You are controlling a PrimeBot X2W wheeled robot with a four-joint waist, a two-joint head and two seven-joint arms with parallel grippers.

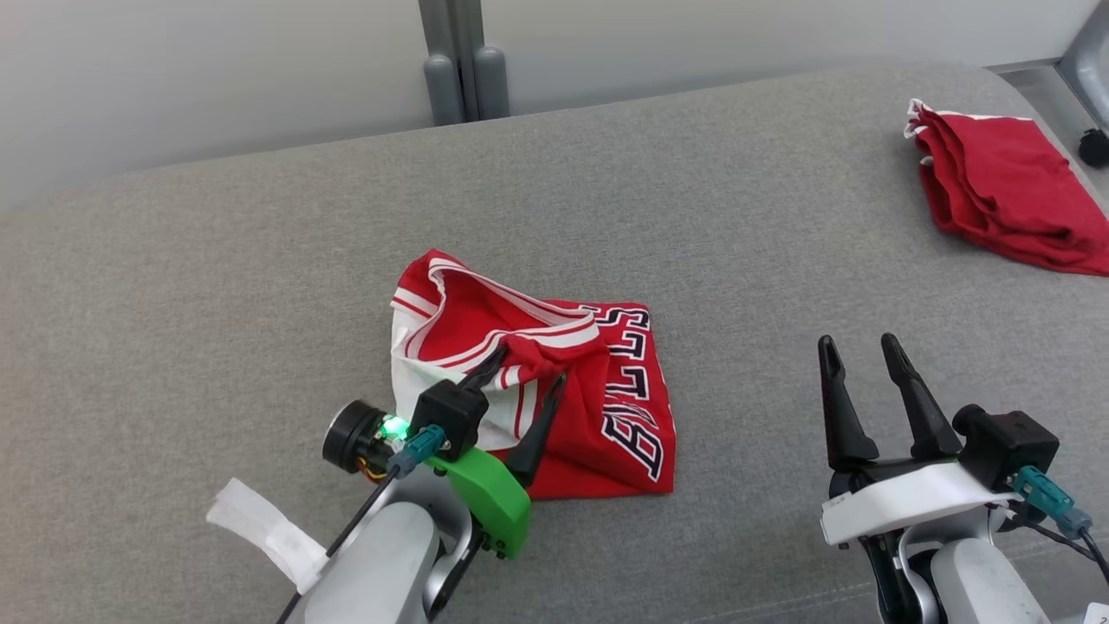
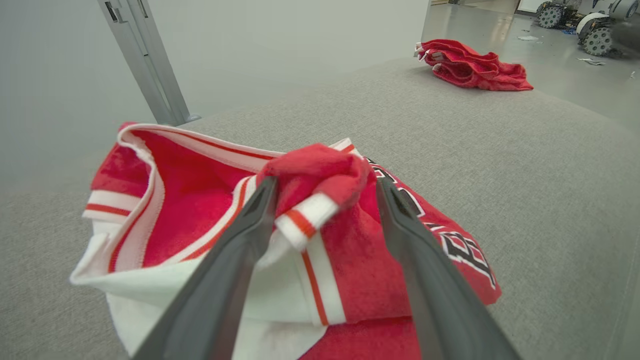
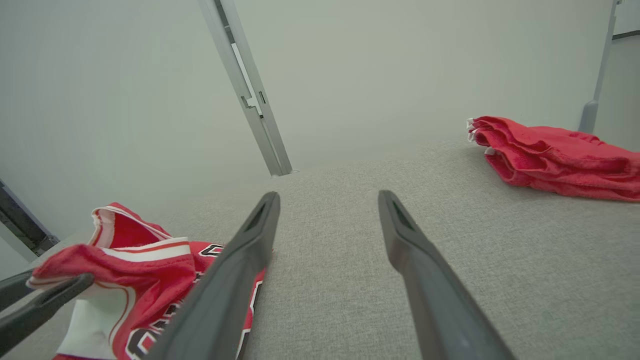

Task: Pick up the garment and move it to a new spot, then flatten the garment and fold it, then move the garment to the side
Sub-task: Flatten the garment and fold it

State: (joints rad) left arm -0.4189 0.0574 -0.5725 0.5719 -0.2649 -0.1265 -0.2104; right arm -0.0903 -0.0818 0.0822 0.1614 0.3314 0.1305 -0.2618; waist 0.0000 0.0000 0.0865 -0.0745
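A crumpled red cloth jersey [image 1: 606, 407] with white trim and black letters lies near the middle of the wide grey fabric surface [image 1: 260, 286]. The left gripper [image 1: 530, 365] is low over its near side. Its fingers are spread wide, with a bunched fold of the jersey standing between them, not pinched. The right gripper [image 1: 859, 341] is well apart to the right over bare fabric, its fingers also wide and holding nothing. A folded red garment [image 1: 1005, 191] lies at the far right corner.

On cushioned surface [image 1: 260, 286], garment [image 1: 624, 407] at centre, second garment [image 1: 1005, 195] at far right corner, well apart, upright post [image 1: 459, 61] behind, left gripper [image 1: 530, 365] over garment's near side, bunched fold between its fingers [image 2: 225, 260], right gripper [image 1: 859, 341] right of garment, apart from it.
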